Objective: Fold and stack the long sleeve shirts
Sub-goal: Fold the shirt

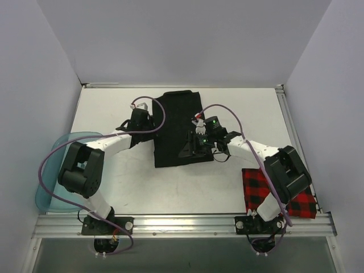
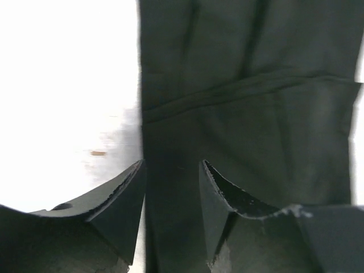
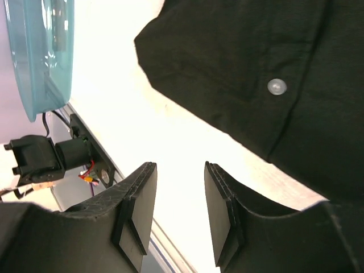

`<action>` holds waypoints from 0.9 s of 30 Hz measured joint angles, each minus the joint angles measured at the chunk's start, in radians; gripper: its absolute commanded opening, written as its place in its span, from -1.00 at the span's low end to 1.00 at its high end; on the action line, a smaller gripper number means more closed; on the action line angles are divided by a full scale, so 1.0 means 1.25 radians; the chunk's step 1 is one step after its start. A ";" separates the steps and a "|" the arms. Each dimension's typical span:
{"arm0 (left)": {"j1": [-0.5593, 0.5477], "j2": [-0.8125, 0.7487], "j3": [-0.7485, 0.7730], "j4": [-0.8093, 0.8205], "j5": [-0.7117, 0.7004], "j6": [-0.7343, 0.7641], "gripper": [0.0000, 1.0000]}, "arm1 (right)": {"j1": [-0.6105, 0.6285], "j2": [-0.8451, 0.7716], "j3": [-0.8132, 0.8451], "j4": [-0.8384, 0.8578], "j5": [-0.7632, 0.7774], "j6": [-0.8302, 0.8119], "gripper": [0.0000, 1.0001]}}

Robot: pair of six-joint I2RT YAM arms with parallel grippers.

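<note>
On the table [image 1: 187, 187], mid-way back, we see the black shirt [image 1: 176, 128] lying flat, folded to a rough rectangle. Left gripper [image 2: 170, 190]: jaws apart over the shirt's left edge, nothing clamped. Right gripper [image 3: 179, 199]: jaws apart over bare table just beside the shirt, white button [image 3: 277, 86] showing. Red-and-black checked shirt [image 1: 256, 187] sits folded at the near right corner. Teal tub [image 1: 44, 193] hangs off the left edge.
</note>
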 measured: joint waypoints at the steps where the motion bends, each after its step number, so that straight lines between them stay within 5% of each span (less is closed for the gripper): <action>1: 0.001 0.015 0.002 -0.004 -0.004 0.001 -0.01 | 0.005 -0.003 0.002 -0.002 0.002 -0.001 -0.21; 8: 0.003 0.110 0.031 -0.024 -0.020 0.007 -0.08 | 0.042 -0.002 0.005 0.008 0.006 0.009 -0.21; 18: 0.007 0.158 0.085 -0.023 -0.016 0.023 -0.70 | 0.063 0.054 0.018 0.034 0.002 0.027 -0.21; 27: 0.007 0.159 0.097 -0.034 -0.016 0.041 -0.70 | 0.086 0.115 0.077 0.117 -0.010 0.086 -0.21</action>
